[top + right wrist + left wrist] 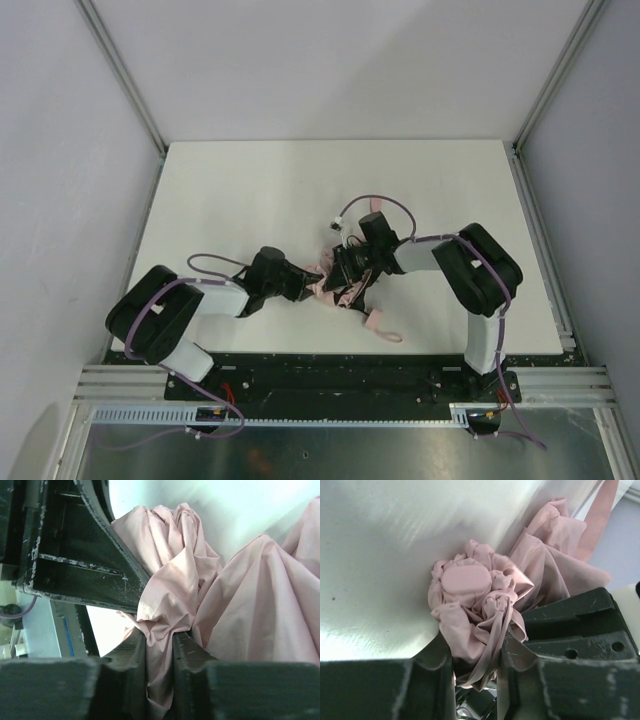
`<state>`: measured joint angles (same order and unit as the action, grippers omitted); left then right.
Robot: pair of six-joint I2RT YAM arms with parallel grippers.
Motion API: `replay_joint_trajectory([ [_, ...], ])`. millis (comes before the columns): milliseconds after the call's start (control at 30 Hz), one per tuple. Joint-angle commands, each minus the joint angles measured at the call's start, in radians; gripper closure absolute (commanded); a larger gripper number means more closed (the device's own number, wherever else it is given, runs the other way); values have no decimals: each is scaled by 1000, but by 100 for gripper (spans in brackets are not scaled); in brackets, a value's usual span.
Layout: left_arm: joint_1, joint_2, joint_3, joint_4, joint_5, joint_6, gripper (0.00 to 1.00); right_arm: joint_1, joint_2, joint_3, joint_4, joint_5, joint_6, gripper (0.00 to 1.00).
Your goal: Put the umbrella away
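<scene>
**UMBRELLA HELD AT BOTH SIDES: CANOPY BUNCHED BETWEEN THE ARMS**

**Location.** The umbrella (335,285) lies on the bench (250,190) near the front edge, directly between the two arms. Its pale pink canopy is loose and crumpled, not rolled. A pink strap (378,326) trails from the bundle toward the near right.

**Finger state.** The left fingers (432,670) are closed on a gather of canopy fabric, which is pinched between them just below the round end cap (466,580). The right fingers (127,655) are closed on a separate fold of the same fabric, with cloth drawn tight into the gap. Neither set holds the shaft or handle; both are hidden in all views.

**Governing relation.** In the top view the bundle runs roughly left to right, from the left fingers to the right fingers, with the two sets close together. The end cap faces the left wrist camera, so the cap end lies on the left arm's side. By inference, the handle end lies toward the right arm. The exact long axis cannot be read through the bunched cloth.

**Assessment.** The left arm is nearer the cap end. Any gathering or wrapping move depends on the two grips acting along this left-to-right line. Both grips hold cloth alone, so slippage is a risk.
</scene>
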<state>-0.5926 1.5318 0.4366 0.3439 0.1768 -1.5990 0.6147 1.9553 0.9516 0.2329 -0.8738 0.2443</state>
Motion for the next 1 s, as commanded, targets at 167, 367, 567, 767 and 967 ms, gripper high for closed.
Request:
replay_joint_trajectory([
  [167,-26,46,-66,-119,-120,66,100,53,-231,101,-406,277,-120,43],
  [367,-26,30,-72,-128,-108,58,100,142,-438,117,-525,578,-218,7],
  [567,-11,29,-57,-181,-68,46,100,396,-510,17,-411,1102,-327,6],
  [767,18,27,-33,-254,-25,48,100,520,-419,-59,-227,1322,-452,6],
  [967,39,25,-19,-271,2,66,100,542,-269,-61,-121,1367,-518,7],
])
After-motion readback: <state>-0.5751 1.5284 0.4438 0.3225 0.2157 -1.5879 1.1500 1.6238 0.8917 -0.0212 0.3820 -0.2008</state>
